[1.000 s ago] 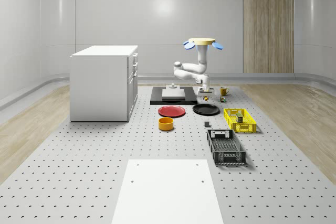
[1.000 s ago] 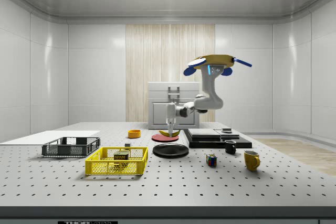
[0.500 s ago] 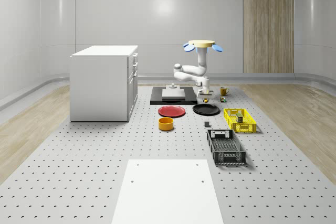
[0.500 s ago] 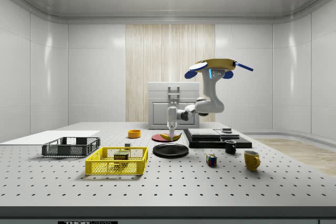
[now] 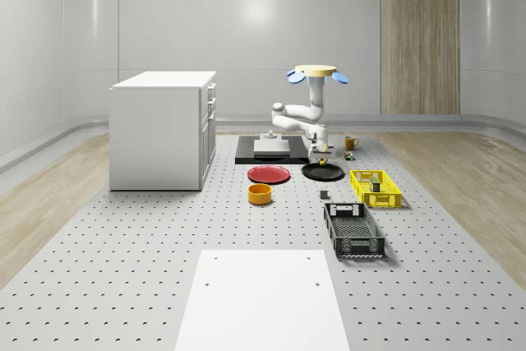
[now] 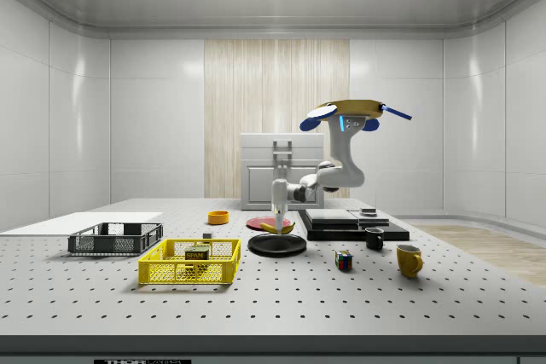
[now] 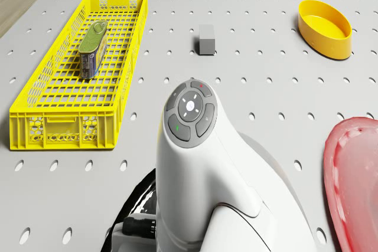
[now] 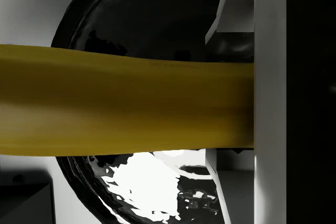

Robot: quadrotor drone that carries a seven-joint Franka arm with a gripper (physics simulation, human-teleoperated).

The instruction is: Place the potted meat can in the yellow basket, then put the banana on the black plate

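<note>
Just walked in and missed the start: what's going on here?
The drone hovers beside the black plate with its arm reaching down. Its gripper holds the banana just above that plate, not yet set down. The potted meat can already sits in the yellow basket, so only the banana step remains.

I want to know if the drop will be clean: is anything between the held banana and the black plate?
Nothing visible. The gripper holds the banana just above the black plate, whose glossy surface lies bare beneath it in the wrist view. The drone hovers above the black platform beside the plate.
</note>
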